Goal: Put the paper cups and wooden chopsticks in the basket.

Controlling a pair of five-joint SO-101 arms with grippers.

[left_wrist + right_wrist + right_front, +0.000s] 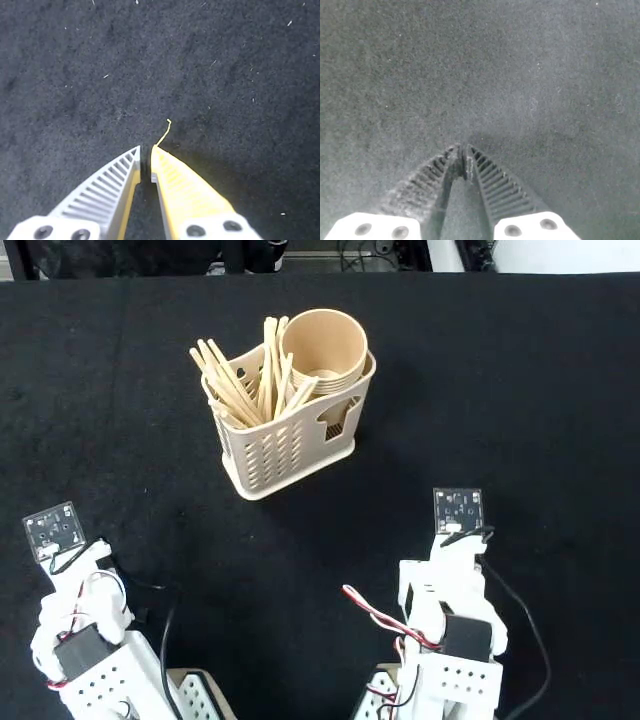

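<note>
Upper centre of the high view, a bit left of middle: the basket (285, 445) on the black table (530, 390). Stacked paper cups (325, 345) sit in its right compartment w/ the chopsticks (240, 385) bunched in the left one, leaning and fanned out above the rim. At btm left is the left arm (80, 620), at btm right the right arm (450, 610), both well apart from the basket. The left gripper (145, 148) is closed, holding nothing, and a thin yellow thread (164, 132) curls off one tip. The right gripper (461, 148) is closed too, tips together over bare cloth.

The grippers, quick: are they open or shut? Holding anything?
Left gripper: shut, holding nothing.
Right gripper: shut, holding nothing.
</note>
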